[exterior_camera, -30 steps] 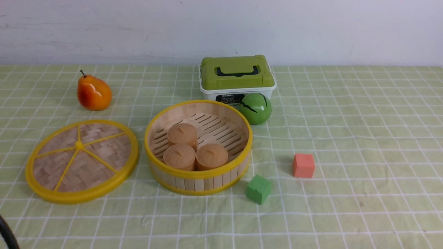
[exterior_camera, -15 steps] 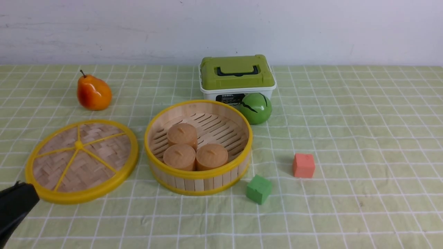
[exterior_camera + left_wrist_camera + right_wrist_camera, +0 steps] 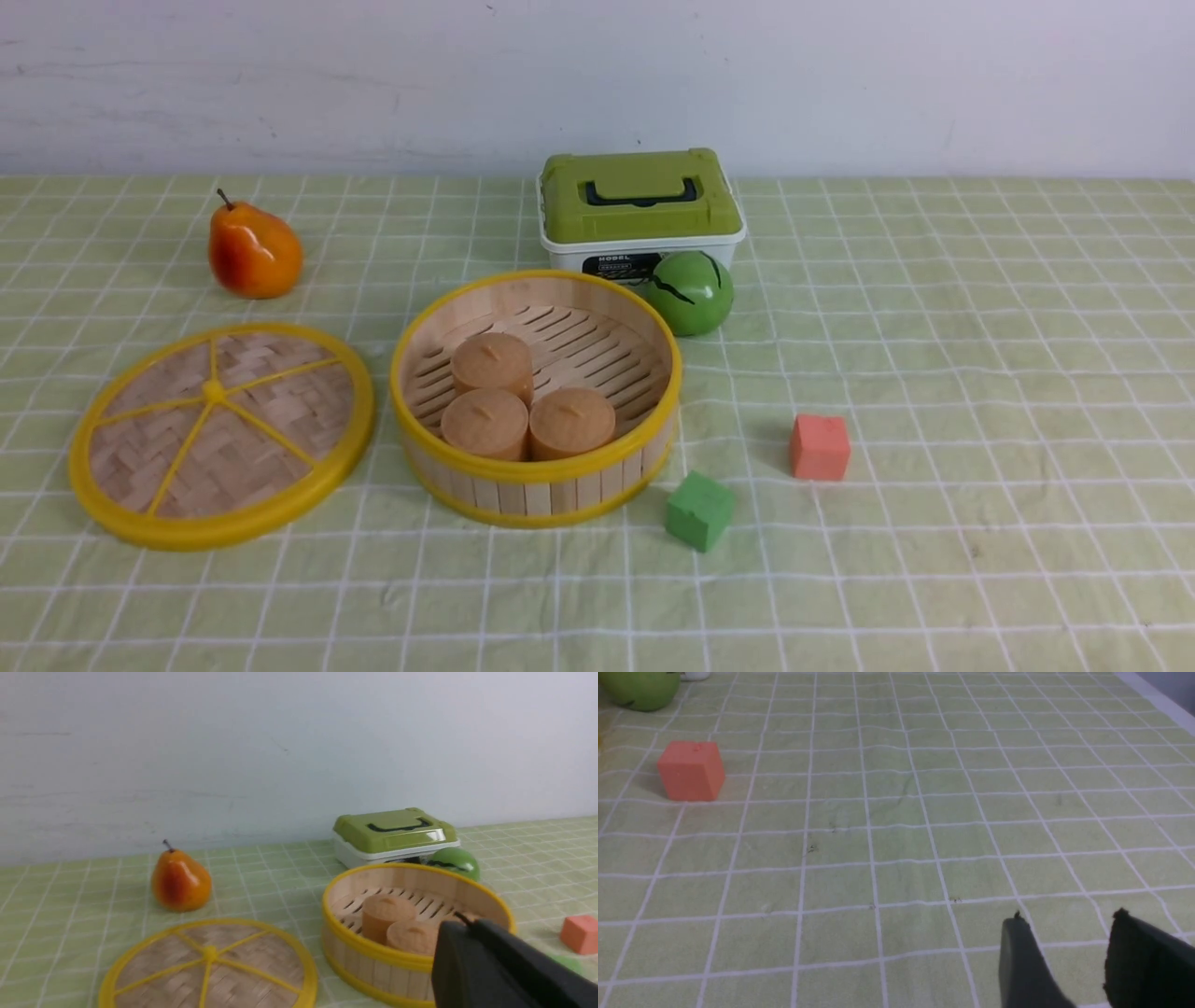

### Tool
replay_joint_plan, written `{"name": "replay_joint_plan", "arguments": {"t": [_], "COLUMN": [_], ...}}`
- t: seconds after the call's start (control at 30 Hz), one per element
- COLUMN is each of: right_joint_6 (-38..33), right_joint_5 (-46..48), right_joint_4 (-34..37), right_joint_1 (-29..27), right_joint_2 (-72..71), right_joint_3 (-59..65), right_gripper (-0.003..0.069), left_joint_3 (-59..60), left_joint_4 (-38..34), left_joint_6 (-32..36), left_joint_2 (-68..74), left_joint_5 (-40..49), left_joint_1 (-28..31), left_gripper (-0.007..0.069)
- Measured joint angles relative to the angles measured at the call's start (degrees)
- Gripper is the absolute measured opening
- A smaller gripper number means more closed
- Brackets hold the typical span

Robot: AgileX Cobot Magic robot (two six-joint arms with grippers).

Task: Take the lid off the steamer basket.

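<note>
A counter (image 3: 934, 579) is spread with a pale green cloth crossed by white grid lines. On the left lies the lid (image 3: 280, 392), a flat disc of woven bamboo with a yellow rim and five yellow spokes meeting at a hub. It is off the steamer basket (image 3: 537, 490), which sits just to its right, open at the top, with slatted bamboo walls and yellow rims. Beyond the basket, at the far side, stands a white box with a green top (image 3: 644, 215) and a dark handle. The left pincer (image 3: 462, 919), dark and seen in its wrist view, is pressed together. The right pincer (image 3: 1069, 914) shows two dark fingertips spread apart, with nothing between them but a view of the cloth. An orange pear (image 3: 254, 252) with a dark stem stands at the far left, beyond the lid. A green ball with black streaks (image 3: 691, 294) rests in front of the box. Three tan round pieces (image 3: 485, 425) sit grouped inside the basket. Right of the basket are a green block (image 3: 700, 511), nearer, and a coral-red block (image 3: 820, 448), farther right.
</note>
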Motion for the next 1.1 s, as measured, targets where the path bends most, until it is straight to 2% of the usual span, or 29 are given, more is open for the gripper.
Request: {"name": "replay_joint_plan", "arguments": {"t": [0.07,0.1,0.27,0.4,0.53,0.73,1.1], "right_joint_6": [0.0,0.0,0.0,0.0,0.0,0.0,0.0], "right_joint_5": [0.0,0.0,0.0,0.0,0.0,0.0,0.0], "right_joint_4": [0.0,0.0,0.0,0.0,0.0,0.0,0.0], "right_joint_1": [0.0,0.0,0.0,0.0,0.0,0.0,0.0], "right_joint_2": [0.0,0.0,0.0,0.0,0.0,0.0,0.0], "right_joint_3": [0.0,0.0,0.0,0.0,0.0,0.0,0.0], "right_gripper": [0.024,0.024,0.024,0.0241,0.0241,0.0241,0.0241], "left_joint_3": [0.8,1.8,5.0,9.3,13.4,13.6,13.7], "left_joint_4": [2.0,5.9,20.0,23.4,21.6,20.9,20.6], "left_joint_6": [-1.8,-7.0,-22.5,-29.9,-30.7,-26.5,-25.6], "left_joint_2": [-0.2,-0.3,-0.3,-0.3,-0.3,-0.3,-0.3], "left_joint_5": [0.6,1.8,6.2,7.1,7.8,7.7,7.5], "left_joint_1": [1.0,1.9,2.2,2.2,2.2,2.2,2.2], "left_gripper": [-0.0013,-0.0013,-0.0013,-0.0013,-0.0013,-0.0013,-0.0013]}}
